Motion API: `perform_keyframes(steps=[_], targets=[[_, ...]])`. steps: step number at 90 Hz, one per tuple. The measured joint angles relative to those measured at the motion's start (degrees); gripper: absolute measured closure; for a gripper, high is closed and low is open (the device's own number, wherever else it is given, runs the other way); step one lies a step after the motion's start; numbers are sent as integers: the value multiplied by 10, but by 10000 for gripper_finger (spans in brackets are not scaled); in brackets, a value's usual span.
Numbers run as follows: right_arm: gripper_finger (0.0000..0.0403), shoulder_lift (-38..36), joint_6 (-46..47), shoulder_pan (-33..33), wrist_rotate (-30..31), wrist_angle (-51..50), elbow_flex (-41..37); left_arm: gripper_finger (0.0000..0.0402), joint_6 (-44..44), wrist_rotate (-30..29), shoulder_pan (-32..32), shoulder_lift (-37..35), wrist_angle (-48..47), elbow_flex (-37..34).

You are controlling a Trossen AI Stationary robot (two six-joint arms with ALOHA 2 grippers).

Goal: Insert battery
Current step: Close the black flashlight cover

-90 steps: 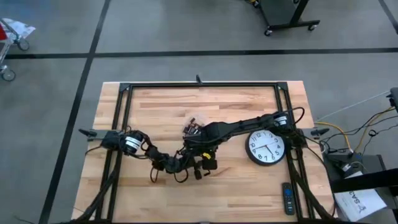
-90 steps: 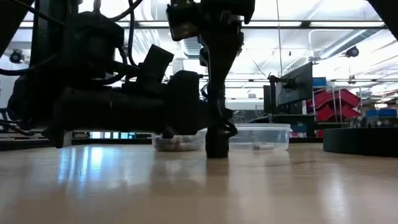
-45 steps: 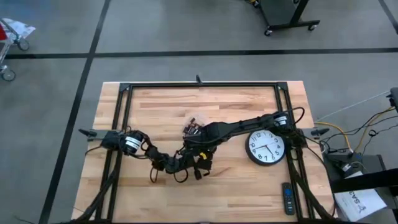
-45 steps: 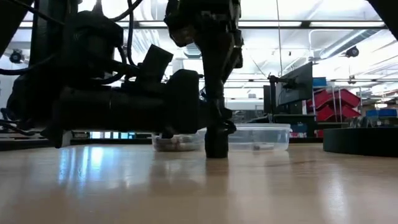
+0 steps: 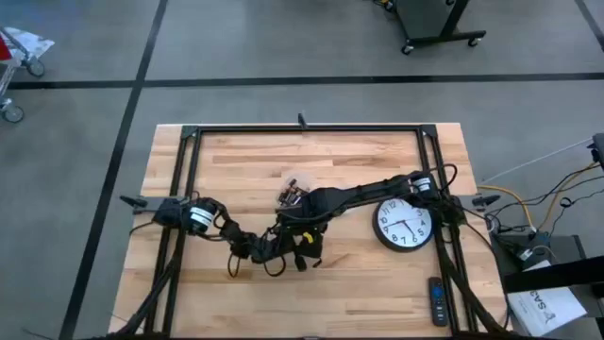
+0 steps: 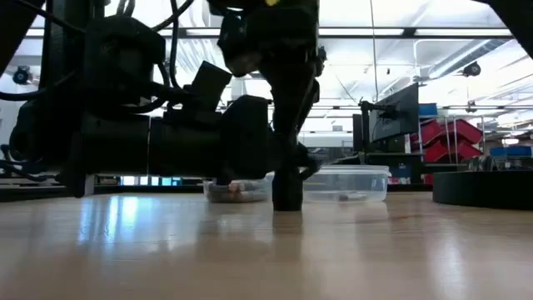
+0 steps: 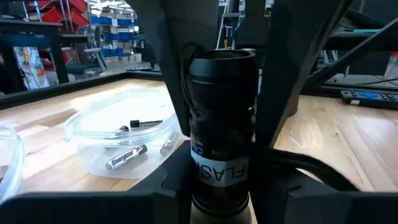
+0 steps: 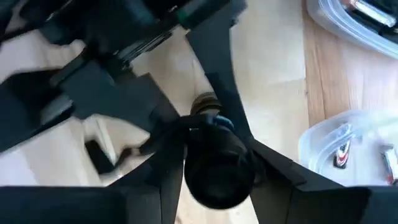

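A black flashlight [image 7: 221,112] with a white label stands upright on the table in the middle, its base [image 6: 287,200] on the wood. My left gripper [image 7: 221,186] reaches in from the table's left and is shut on its lower body. My right gripper [image 8: 217,186] comes down from above and is shut on its upper end. In the high view both grippers meet at the centre [image 5: 300,246] and hide the flashlight. Loose batteries [image 7: 124,157] lie in a clear tub [image 7: 93,134] behind it. My left gripper pinches the flashlight's labelled lower body [image 7: 221,168] between its two fingers. It comes in level from the table's left, fingers across the flashlight. The flashlight stands upright on its base. My right gripper holds the flashlight's round upper end [image 8: 217,171] between its two fingers [image 7: 165,68]. The fingers point down from above.
Two clear tubs [image 5: 294,189] sit just beyond the grippers, toward the far edge. A round wall clock [image 5: 404,223] lies flat at the right, with a remote control [image 5: 436,300] near the right front corner. Bare wood stretches along the near edge [image 6: 266,258].
My right gripper has turned about the upright flashlight, its wrist swinging a little toward the table's left. The flashlight stays standing in nearly the same place in my left gripper.
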Motion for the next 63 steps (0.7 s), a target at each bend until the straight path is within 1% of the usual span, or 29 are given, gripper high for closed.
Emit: perform_keyframes(steps=[22, 49, 63], targets=[[248, -2, -63, 0, -2, -32, 1, 308, -1, 2, 0, 0, -2, 0], [209, -21, -200, 0, 3, -46, 5, 308, -1, 6, 0, 0, -3, 0], [198, -43, -274, 0, 47, -47, 7, 308, -1, 7, 0, 0, -4, 0]])
